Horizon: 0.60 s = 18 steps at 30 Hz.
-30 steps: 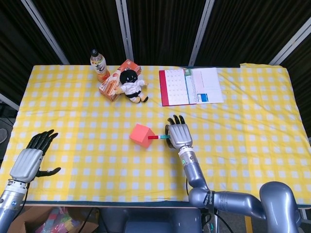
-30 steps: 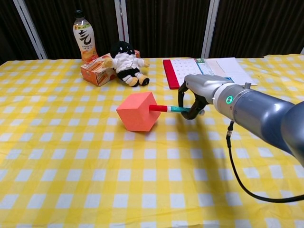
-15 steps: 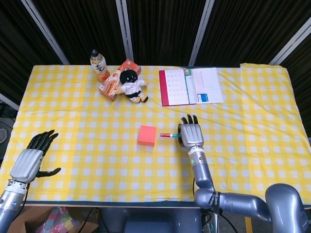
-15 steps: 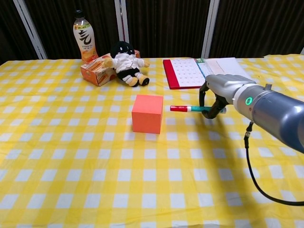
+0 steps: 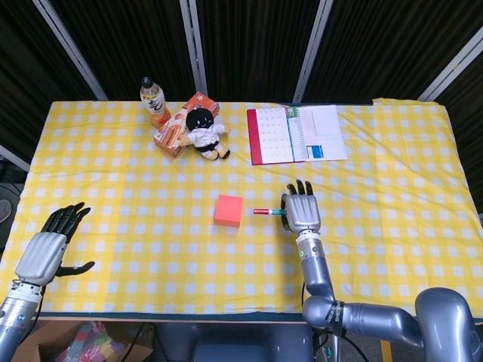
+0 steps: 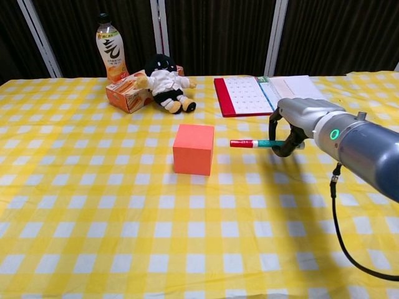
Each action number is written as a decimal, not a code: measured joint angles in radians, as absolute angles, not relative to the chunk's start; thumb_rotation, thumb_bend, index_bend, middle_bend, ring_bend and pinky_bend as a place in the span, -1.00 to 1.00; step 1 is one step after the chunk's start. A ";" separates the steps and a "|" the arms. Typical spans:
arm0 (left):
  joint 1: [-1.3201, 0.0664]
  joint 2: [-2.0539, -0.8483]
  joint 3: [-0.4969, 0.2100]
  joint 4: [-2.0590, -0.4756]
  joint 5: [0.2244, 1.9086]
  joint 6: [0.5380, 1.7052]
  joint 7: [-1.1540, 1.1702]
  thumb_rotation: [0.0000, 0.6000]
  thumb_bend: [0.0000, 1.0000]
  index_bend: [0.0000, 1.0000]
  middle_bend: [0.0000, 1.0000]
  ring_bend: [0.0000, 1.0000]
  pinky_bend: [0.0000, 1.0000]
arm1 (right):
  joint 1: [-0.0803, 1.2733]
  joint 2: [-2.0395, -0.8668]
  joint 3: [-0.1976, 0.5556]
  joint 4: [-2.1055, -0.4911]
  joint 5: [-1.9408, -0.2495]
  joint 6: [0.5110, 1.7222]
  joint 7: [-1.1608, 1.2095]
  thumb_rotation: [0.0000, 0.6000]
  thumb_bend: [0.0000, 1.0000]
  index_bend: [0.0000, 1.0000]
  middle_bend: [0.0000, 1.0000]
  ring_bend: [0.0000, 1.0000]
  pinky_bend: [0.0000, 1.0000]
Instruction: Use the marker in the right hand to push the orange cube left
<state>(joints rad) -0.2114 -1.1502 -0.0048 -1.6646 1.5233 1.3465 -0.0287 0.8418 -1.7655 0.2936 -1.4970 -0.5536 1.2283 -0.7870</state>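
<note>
**Trainee:** How do I carry out the push from here?

**Operator:** I hold the marker (image 6: 257, 144) in the right robot hand (image 6: 298, 121), fingers curled round its rear end, the red cap pointing left at the orange cube (image 6: 193, 149). The cube sits flat on the tabletop (image 6: 124, 249) near its middle, and the cap is just beside its right face, not touching. I judge the good approach to be this: I keep the marker level and low, aim the cap at the middle of that right face, close the gap slowly, then drive straight left. Contact too high or off-centre would likely tip or spin the cube.

**Trainee:** And the other arm?

**Operator:** The left robot hand (image 5: 47, 253) rests at the near left edge, fingers spread, holding nothing. I leave it there.

**Trainee:** What differs from a second ago?

**Operator:** Then the cube was tilted up on an edge with the cap pressed against it. Now it lies square on the cloth, and I have drawn the right robot hand back to the right, so a clear gap separates cap and cube. The left robot hand has not moved
</note>
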 measured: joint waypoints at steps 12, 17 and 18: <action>-0.216 -1.146 -0.002 -1.664 1.524 1.335 -0.044 1.00 -1.00 -1.00 -1.00 -1.00 -1.00 | 0.919 -1.881 0.357 -1.399 -0.518 1.194 -0.810 1.00 0.18 0.18 -0.62 -1.00 -1.00; -0.218 -1.144 -0.002 -1.665 1.522 1.332 -0.046 1.00 -1.00 -1.00 -1.00 -1.00 -1.00 | 0.945 -1.938 0.362 -1.344 -0.514 1.167 -0.808 1.00 0.18 0.18 -0.62 -1.00 -1.00; -0.218 -1.145 -0.002 -1.664 1.522 1.331 -0.047 1.00 -1.00 -1.00 -1.00 -1.00 -1.00 | 0.949 -1.946 0.363 -1.337 -0.515 1.164 -0.808 1.00 0.18 0.18 -0.62 -1.00 -1.00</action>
<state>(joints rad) -0.2176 -1.1446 -0.0018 -1.6643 1.5220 1.3315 -0.0466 0.9488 -1.9459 0.3631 -1.3367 -0.5146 1.1639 -0.8077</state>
